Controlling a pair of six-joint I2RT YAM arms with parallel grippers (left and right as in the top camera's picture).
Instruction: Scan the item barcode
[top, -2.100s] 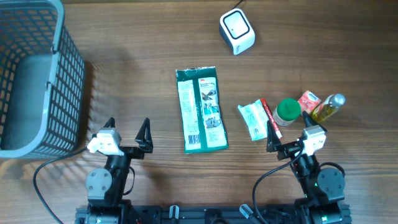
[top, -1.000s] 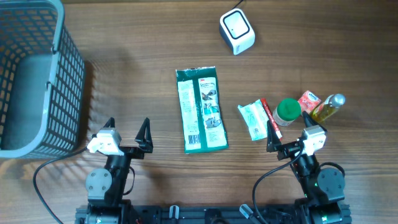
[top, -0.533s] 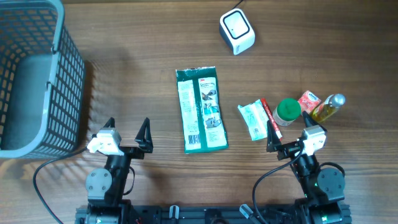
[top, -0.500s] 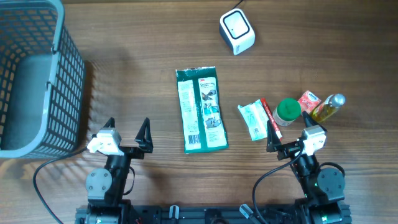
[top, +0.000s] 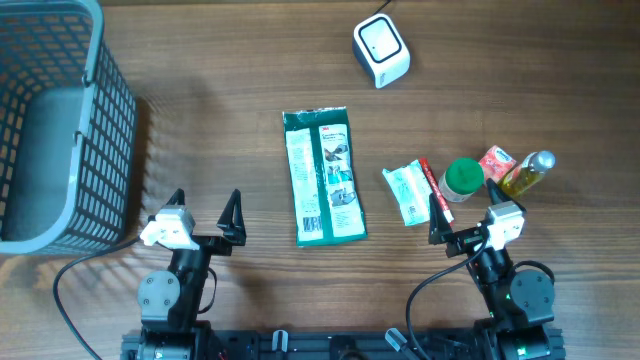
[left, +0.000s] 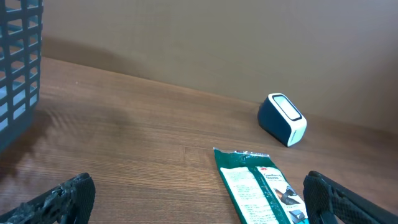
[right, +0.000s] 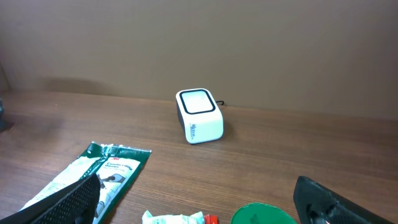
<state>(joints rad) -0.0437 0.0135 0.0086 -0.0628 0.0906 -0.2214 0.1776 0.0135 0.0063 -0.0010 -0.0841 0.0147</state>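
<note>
The white barcode scanner (top: 381, 50) stands at the far side of the table, its window facing up; it also shows in both wrist views (left: 283, 119) (right: 199, 116). A long green packet (top: 324, 177) (left: 261, 186) (right: 93, 171) lies flat at the table's middle. My left gripper (top: 205, 205) (left: 202, 205) is open near the front edge, left of the packet, holding nothing. My right gripper (top: 464, 212) (right: 199, 208) is open too, just in front of a green-lidded jar (top: 463, 178) (right: 264, 216).
A grey mesh basket (top: 60, 130) (left: 18, 62) fills the far left. By the jar lie a small white-green packet (top: 406, 193), a red tube (top: 436, 180), a red sachet (top: 496, 161) and a yellow oil bottle (top: 527, 173).
</note>
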